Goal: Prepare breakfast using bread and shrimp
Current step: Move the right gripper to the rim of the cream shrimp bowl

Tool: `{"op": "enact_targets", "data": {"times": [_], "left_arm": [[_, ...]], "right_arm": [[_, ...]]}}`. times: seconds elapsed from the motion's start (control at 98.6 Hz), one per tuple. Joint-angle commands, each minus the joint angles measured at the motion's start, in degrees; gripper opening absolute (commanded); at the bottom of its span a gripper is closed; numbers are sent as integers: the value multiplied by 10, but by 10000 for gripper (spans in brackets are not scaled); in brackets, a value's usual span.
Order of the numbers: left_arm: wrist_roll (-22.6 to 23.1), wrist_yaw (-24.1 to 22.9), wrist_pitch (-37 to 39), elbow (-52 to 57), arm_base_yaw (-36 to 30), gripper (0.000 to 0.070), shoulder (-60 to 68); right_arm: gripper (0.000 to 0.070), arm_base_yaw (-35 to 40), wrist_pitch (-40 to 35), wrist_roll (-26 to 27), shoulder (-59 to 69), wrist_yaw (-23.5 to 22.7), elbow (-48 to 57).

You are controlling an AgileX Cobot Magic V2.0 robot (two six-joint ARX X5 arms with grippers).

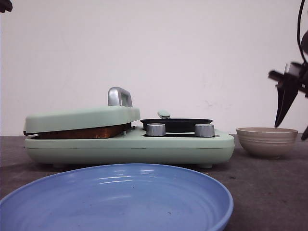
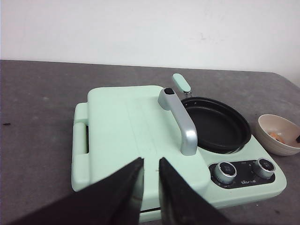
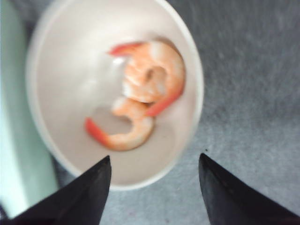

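The bread (image 1: 82, 132) shows only as a brown crust edge pressed under the closed lid (image 2: 126, 126) of the mint-green breakfast maker (image 1: 130, 147). Three shrimp (image 3: 152, 75) (image 3: 124, 129), orange with red tails, lie in a beige bowl (image 3: 61, 93) to the right of the machine. My right gripper (image 3: 154, 161) hangs open just above that bowl's rim, one finger over the bowl and one over the table, holding nothing. My left gripper (image 2: 151, 161) hovers over the front of the lid, its fingers all but together with a thin slit between them, empty.
A black frying pan (image 2: 215, 124) sits on the machine's right half, with two silver knobs (image 1: 155, 129) in front. A silver handle (image 2: 180, 122) rises from the lid. A large blue plate (image 1: 115, 197) lies at the front edge. The bowl (image 1: 267, 141) stands right of the machine.
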Motion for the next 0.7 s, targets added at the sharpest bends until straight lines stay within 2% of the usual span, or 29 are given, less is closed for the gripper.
{"op": "enact_targets", "data": {"times": [0.0,0.314,0.69], "left_arm": [[3,-1,7,3,-4,28,3],[3,-2,9,3,-4,28,10],[3,-1,33,3,-4,28,29]], "right_arm": [[361,-1,5,9,16,-8,8],[361,7,14,15,42,-39,3],[361,24,27,24,57,-40,3]]}}
